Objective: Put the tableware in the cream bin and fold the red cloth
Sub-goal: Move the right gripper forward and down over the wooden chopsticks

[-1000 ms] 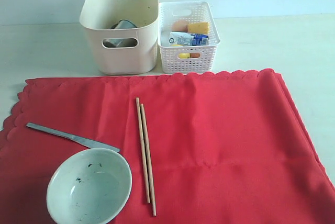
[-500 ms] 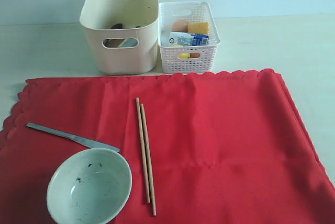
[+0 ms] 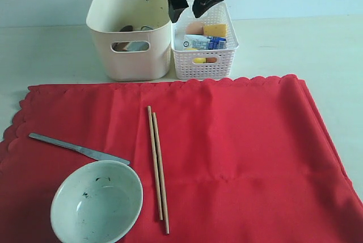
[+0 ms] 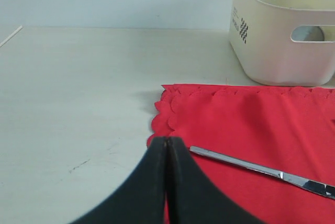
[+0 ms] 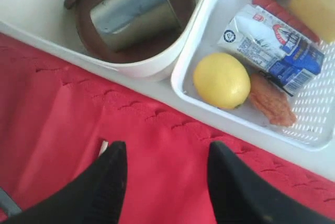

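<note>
The right gripper (image 3: 186, 12) hung above the cream bin (image 3: 129, 64) and white lattice basket (image 3: 205, 67), jaws spread wide and empty. In the bin the steel cup (image 5: 133, 9) lay on the round brown plate (image 5: 131, 51). The left gripper (image 4: 166, 148) (jaws pressed together) was by the red cloth (image 3: 244, 141) corner. The metal knife (image 3: 76, 148), pale speckled bowl (image 3: 96, 202) and wooden chopstick pair (image 3: 157, 160) lay on the cloth.
</note>
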Motion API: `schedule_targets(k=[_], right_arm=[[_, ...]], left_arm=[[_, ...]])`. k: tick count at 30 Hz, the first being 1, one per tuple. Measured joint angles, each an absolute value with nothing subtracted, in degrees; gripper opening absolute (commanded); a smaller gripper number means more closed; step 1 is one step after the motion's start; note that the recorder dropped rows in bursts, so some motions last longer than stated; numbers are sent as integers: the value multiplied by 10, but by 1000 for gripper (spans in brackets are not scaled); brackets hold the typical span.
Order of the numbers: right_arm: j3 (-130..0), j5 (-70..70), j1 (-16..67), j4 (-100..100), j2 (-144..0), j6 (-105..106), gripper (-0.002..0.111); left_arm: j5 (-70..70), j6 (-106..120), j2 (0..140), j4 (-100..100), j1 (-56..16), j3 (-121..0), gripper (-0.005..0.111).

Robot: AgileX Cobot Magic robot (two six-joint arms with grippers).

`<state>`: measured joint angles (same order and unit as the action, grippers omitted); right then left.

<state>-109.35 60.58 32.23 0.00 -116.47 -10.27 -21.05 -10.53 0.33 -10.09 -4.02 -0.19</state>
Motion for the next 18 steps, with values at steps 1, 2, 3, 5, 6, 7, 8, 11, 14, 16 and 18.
schedule_targets(k=[1, 2, 3, 5, 6, 7, 8, 11, 14, 16, 18], right_arm=[[-1093, 607, 325, 0, -1163, -103, 47], [-1093, 608, 329, 0, -1158, -103, 47], [-1093, 610, 331, 0, -1155, -101, 47], [-1093, 613, 340, 0, -1148, -97, 47], [-1093, 616, 346, 0, -1145, -95, 47], [-1093, 617, 351, 0, -1141, -95, 47], [-1093, 619, 357, 0, -1137, -93, 47], [-1093, 626, 374, 0, -1131, -85, 47], [-1093, 634, 393, 0, -1129, -72, 47], [-1093, 640, 405, 0, -1128, -67, 47], [-1093, 647, 414, 3, -1126, -64, 47]], left_arm=[[-210, -105, 3, -101, -40, -2, 0], [-210, -105, 3, -101, -40, -2, 0], [-210, -105, 3, -101, -40, -2, 0], [-210, -105, 3, -101, -40, -2, 0], [-210, -105, 3, -101, -40, -2, 0], [-210, -105, 3, -101, -40, -2, 0], [-210, -105, 3, -101, -40, -2, 0], [-210, -105, 3, -101, -40, -2, 0], [-210, -105, 3, -101, -40, -2, 0], [-210, -105, 3, -101, -40, -2, 0], [-210, -105, 3, -101, -40, -2, 0]])
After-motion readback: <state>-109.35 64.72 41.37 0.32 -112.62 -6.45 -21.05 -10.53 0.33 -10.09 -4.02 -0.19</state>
